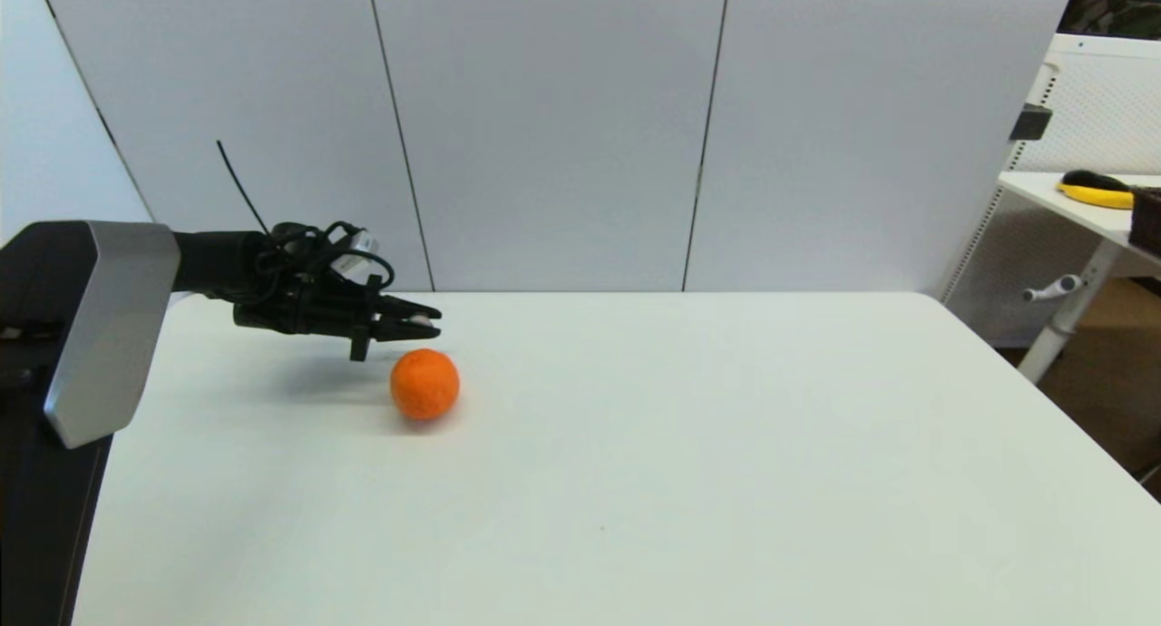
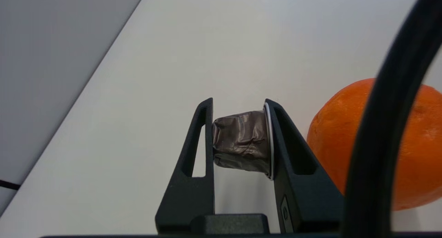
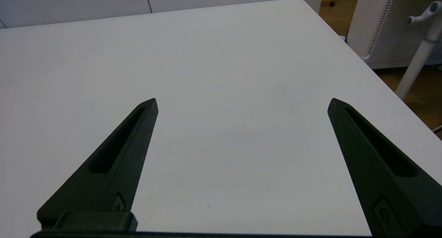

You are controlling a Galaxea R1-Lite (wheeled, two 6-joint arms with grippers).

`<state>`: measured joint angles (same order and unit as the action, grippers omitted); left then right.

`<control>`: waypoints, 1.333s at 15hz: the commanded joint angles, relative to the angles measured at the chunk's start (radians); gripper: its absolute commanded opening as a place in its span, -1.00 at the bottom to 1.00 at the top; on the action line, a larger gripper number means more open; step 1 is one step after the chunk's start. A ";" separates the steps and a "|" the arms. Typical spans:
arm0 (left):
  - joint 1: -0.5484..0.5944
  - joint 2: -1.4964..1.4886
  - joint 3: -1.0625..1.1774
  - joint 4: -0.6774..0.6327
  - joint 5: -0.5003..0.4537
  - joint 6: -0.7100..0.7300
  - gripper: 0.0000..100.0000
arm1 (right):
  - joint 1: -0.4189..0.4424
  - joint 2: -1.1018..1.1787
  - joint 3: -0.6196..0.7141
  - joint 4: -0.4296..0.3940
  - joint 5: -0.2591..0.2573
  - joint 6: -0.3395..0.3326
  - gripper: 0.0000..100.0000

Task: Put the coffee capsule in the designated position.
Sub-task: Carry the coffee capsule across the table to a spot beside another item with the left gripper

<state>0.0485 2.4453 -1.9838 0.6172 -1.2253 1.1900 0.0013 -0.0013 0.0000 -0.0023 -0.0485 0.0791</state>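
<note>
My left gripper [image 1: 424, 323] hovers above the white table [image 1: 689, 445] at its back left, just behind the orange ball [image 1: 424, 384]. It is shut on the coffee capsule [image 2: 241, 141], a small crumpled grey-brown cup lying sideways between the fingers with its silvery rim pressed against one of them. In the head view only a pale speck of the capsule [image 1: 419, 318] shows at the fingertips. The orange ball [image 2: 411, 145] sits close beside the gripper [image 2: 238, 108], apart from it. My right gripper [image 3: 241, 101] stays open over bare table, off the head view.
A black cable [image 2: 386, 127] arcs across the left wrist view in front of the orange ball. Grey wall panels [image 1: 562, 127] rise behind the table. Beyond the table's right edge stands another white desk [image 1: 1079, 209] with a yellow and black object [image 1: 1093, 189] on it.
</note>
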 commanded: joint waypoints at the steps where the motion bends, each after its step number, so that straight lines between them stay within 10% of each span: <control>1: -0.010 0.018 0.000 -0.007 -0.006 0.007 -1.00 | 0.000 0.001 0.002 -0.001 -0.001 0.001 1.00; 9: -0.024 0.026 0.000 -0.016 -0.008 0.005 -1.00 | 0.000 0.001 0.002 -0.001 -0.001 0.001 1.00; 10: -0.022 0.026 0.000 -0.019 -0.008 0.005 1.00 | 0.000 0.001 0.002 -0.001 -0.001 0.001 1.00; 20: 0.001 -0.098 0.000 -0.030 0.113 -0.052 1.00 | 0.000 0.001 0.002 -0.001 -0.001 0.001 1.00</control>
<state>0.0368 2.4240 -1.9834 0.5872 -1.1743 1.1700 0.0013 -0.0013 0.0000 -0.0028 -0.0489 0.0794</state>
